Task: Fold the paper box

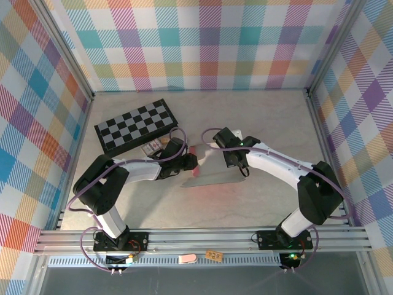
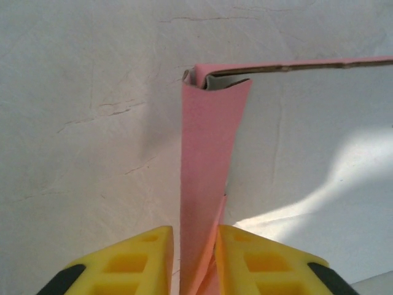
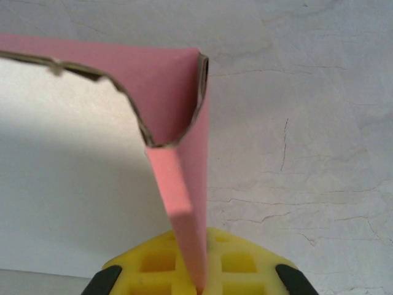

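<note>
The paper box (image 1: 212,177) stands partly raised on the table, pink outside and pale grey inside. In the left wrist view a pink flap of the paper box (image 2: 209,160) runs down between my left gripper's (image 2: 193,232) yellow fingers (image 2: 132,264). It rests against the right pad, and a thin gap shows at the left pad, so the jaws are slightly parted. My right gripper (image 3: 204,246) is shut on another pink flap of the paper box (image 3: 184,184), which enters the seam between its pads. From above, the left gripper (image 1: 186,163) and right gripper (image 1: 228,153) face each other across the box.
A black-and-white checkered board (image 1: 136,126) lies behind the left arm, with a small patterned item (image 1: 152,146) at its near edge. Plaid walls close off the table on three sides. An aluminium rail (image 1: 202,236) runs along the front.
</note>
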